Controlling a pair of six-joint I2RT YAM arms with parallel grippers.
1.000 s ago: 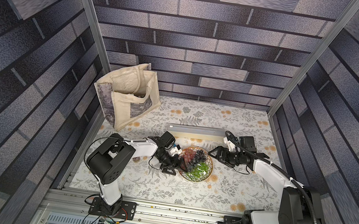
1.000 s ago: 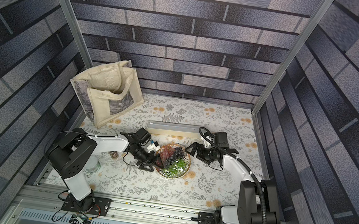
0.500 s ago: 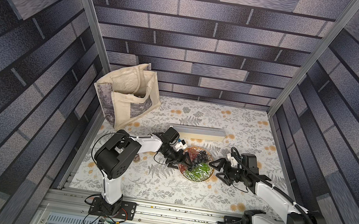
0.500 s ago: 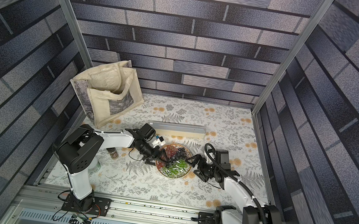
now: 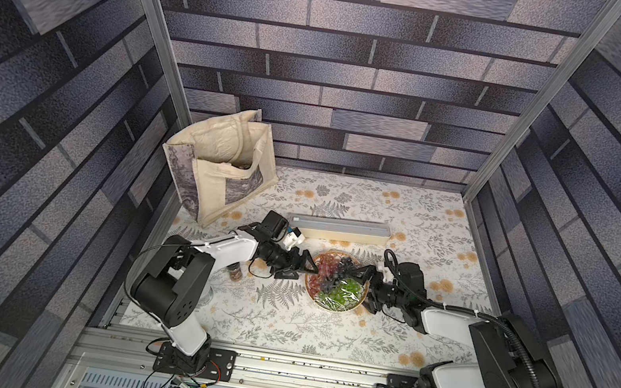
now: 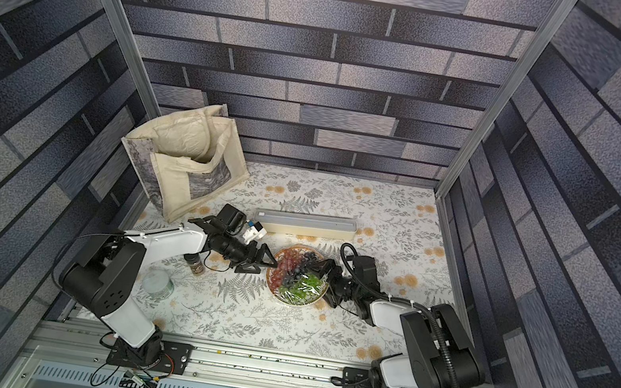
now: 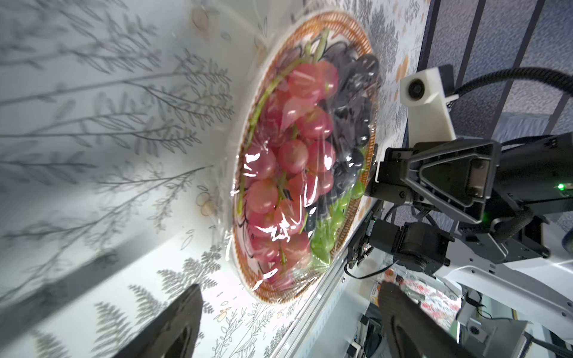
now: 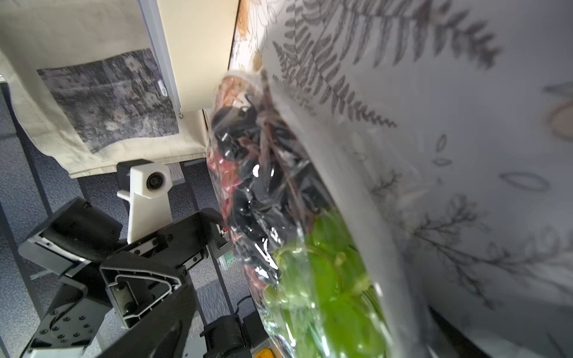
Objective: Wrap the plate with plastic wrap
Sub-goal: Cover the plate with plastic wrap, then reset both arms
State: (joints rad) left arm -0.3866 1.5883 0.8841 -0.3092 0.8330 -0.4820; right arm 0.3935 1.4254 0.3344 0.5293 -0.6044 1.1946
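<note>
**Top views:** the plate (image 5: 333, 309) sits on the table (image 5: 280, 326) at lower centre of the frame. The box (image 5: 339, 229) lies just above it. The left gripper (image 5: 300, 267) is just beside the plate's left rim and the right gripper (image 5: 366, 289) just beside its right rim. Both have jaws apart and grip nothing.

**Left wrist view:** glossy wrap (image 7: 279, 198) covers the grapes (image 7: 291, 155).

**Right wrist view:** the wrapped plate is seen edge-on, close ahead, and the picture is blurred.

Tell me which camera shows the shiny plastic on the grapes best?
The left wrist view: the plastic wrap gleams and crinkles over the whole plate. The right wrist view shows it close but blurry. In both top views it is only tiny glints.
</note>
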